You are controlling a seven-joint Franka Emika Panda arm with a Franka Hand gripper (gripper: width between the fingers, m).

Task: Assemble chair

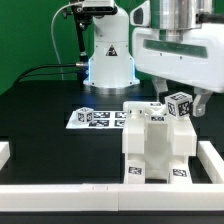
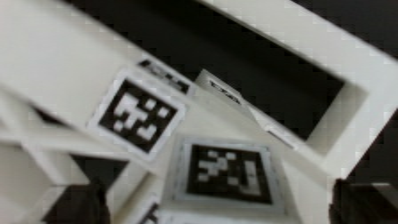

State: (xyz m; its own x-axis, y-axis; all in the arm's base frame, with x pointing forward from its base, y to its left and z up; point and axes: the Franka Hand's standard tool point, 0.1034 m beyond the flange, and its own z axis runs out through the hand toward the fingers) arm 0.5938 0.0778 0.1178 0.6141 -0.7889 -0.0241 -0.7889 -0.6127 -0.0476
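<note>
White plastic chair [image 1: 155, 145] stands part-built on the black table [image 1: 40, 120] — my gripper [image 2: 217, 205] hangs over its top post [image 1: 178, 104], jaws spread wide, holding nothing; more fitting remains, I judge.

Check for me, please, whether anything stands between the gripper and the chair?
Nothing visible does. The gripper hangs right over the chair, fingers wide on either side of its tagged upper piece. The marker board lies apart, toward the exterior view's left.
</note>
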